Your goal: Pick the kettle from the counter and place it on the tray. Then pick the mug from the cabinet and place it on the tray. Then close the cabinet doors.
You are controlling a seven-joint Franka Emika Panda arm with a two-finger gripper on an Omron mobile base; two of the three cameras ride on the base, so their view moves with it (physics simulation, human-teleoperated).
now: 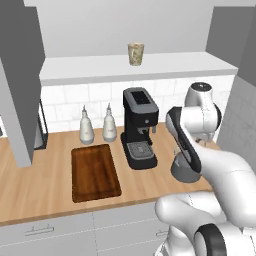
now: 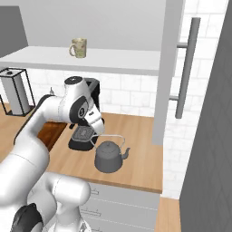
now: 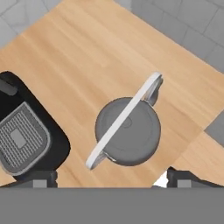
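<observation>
Hovering my end effector above the kettle, jaws wide and empty, so they can straddle its arched handle. Kettle sits on the countertop beside the coffee machine; tray waits bare.

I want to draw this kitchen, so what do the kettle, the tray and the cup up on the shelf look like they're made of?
The kettle looks like dark grey metal with a dull finish and a paler, thin arched handle. The tray looks like dark brown wood, since grain lines run along it. The mug looks like cream pottery with greenish speckles, though it is too small to be sure.
</observation>
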